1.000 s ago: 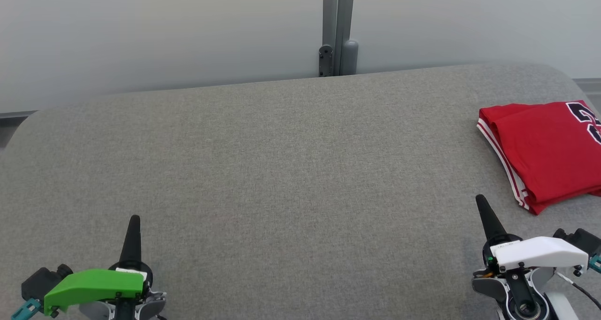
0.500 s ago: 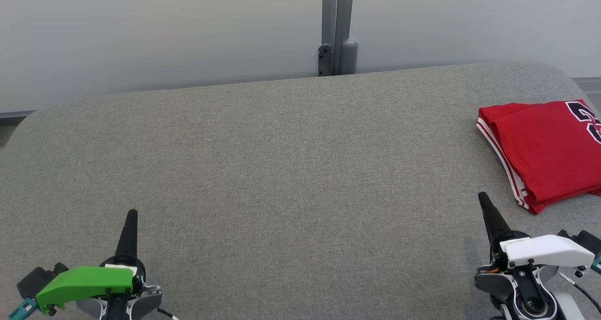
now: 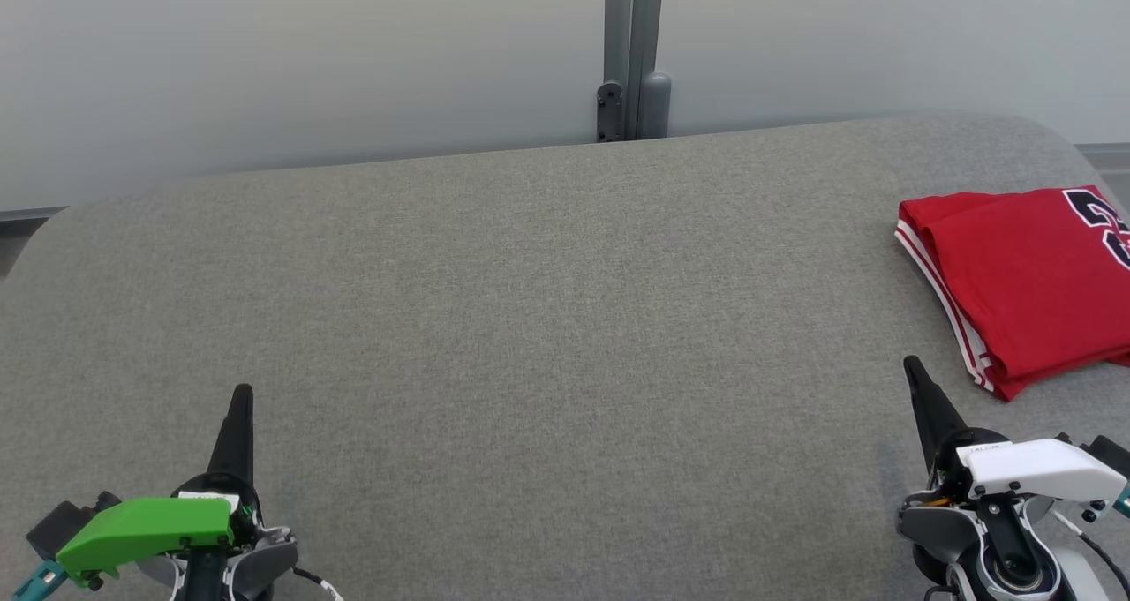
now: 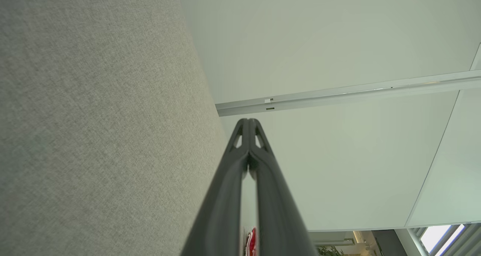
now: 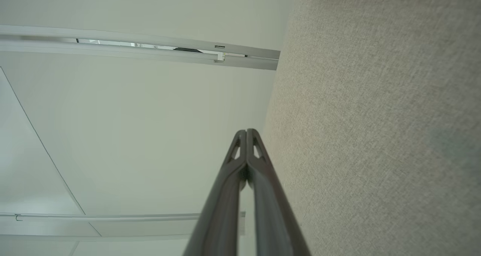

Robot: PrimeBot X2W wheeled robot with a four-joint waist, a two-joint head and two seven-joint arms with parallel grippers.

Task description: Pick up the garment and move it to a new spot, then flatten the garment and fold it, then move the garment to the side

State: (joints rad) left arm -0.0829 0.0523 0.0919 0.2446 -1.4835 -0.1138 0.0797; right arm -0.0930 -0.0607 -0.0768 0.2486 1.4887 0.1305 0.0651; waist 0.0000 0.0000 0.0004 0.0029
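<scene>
The folded garment [image 3: 1028, 288] lies at the surface's [image 3: 530, 319] right end, perhaps overhanging. The left gripper [image 3: 240, 396] and right gripper [image 3: 911, 367] are closed and empty at its near edge. A careless right-arm swing could snag and unfold the cloth.

We saw a red garment [image 3: 1024, 274], edged with thin white stripes and marked with a dark numeral outlined in white. The table [image 3: 530, 319] was a flecked mid-grey weave, plain all over. The wall [image 3: 265, 54] was pale grey-white, the post [image 3: 634, 45] a darker grey. The left gripper [image 3: 241, 395] had black fingers and a bright green cover [image 3: 146, 526]. The right gripper [image 3: 911, 367] had black fingers too, with a white cover [image 3: 1037, 467]. A small teal part [image 3: 37, 581] showed by the green.
</scene>
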